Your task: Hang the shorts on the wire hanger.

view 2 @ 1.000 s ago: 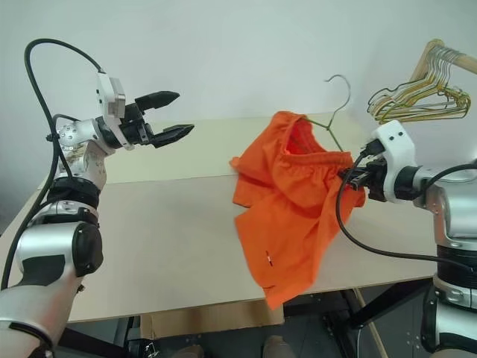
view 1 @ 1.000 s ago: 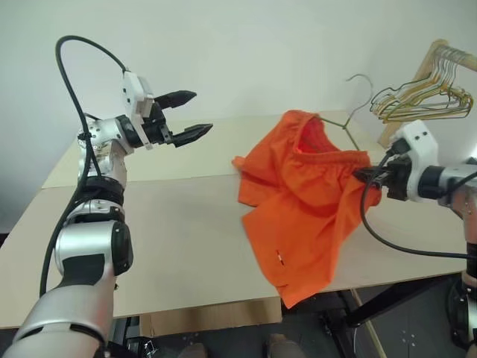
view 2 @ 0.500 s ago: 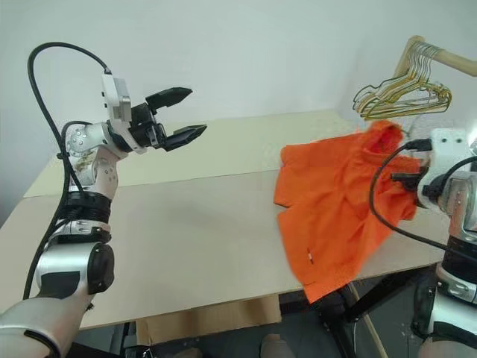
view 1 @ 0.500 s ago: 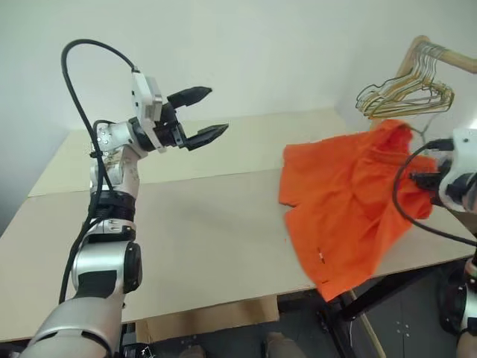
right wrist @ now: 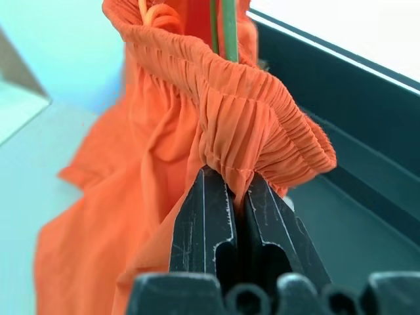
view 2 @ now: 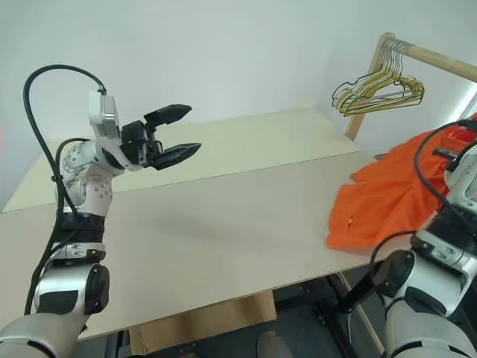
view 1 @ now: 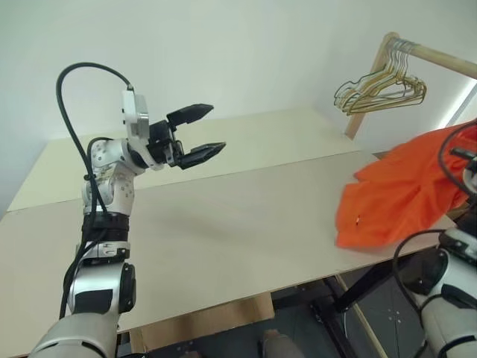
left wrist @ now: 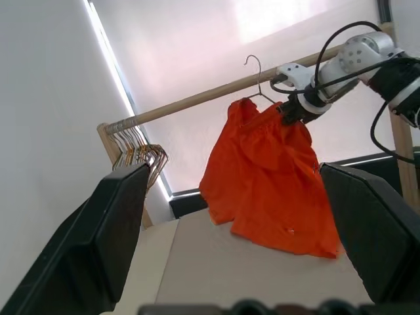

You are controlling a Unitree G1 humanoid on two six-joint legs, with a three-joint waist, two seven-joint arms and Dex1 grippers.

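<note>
Beside rail, right tool (right wrist: 226, 180) pinching shorts (left wrist: 269, 177)

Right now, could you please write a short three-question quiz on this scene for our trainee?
1. True or false: the left gripper is holding the shorts.
2. What part of the shorts is the right gripper shut on? A) a leg hem B) the waistband C) the white tag
3. Fill in: the spare hangers hang from a wooden ____.

Key:
1. False: its fingers are open and hold nothing, above the table.
2. B: the gathered waistband sits between its fingers.
3. Rail; the wire hanger with the shorts is up near it.
</note>
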